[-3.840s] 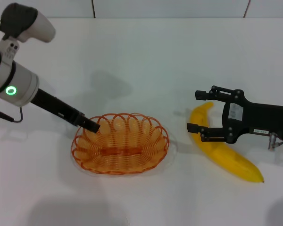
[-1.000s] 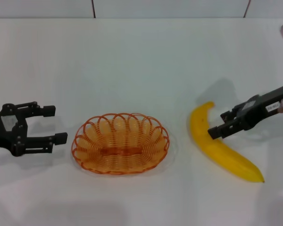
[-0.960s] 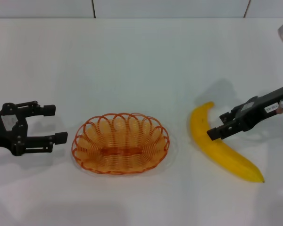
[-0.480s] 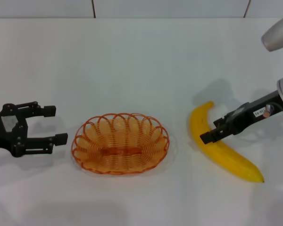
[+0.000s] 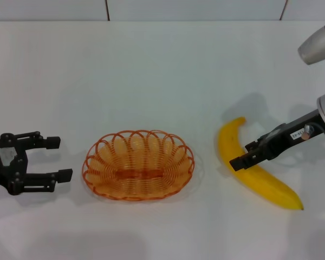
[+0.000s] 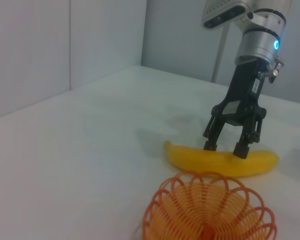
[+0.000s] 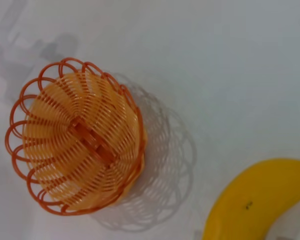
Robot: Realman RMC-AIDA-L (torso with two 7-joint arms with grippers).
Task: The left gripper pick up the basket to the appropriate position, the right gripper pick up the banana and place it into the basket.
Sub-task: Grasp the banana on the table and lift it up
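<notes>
The orange wire basket (image 5: 138, 162) stands empty on the white table, front centre. My left gripper (image 5: 61, 158) lies open and empty just left of it, apart from its rim. The yellow banana (image 5: 265, 181) lies to the basket's right. My right gripper (image 5: 239, 161) is down at the banana's middle. In the left wrist view the right gripper (image 6: 224, 148) is open, with its fingertips (image 6: 208, 145) straddling the banana (image 6: 190, 155) behind the basket (image 6: 207, 215). The right wrist view shows the basket (image 7: 75, 155) and one end of the banana (image 7: 255, 200).
The white table (image 5: 162, 70) stretches to a pale wall at the back. Only the basket and the banana stand on it.
My right gripper has come down and in over the banana's middle. My left gripper has drawn back a little to the left, away from the basket. The basket and banana have not moved.
</notes>
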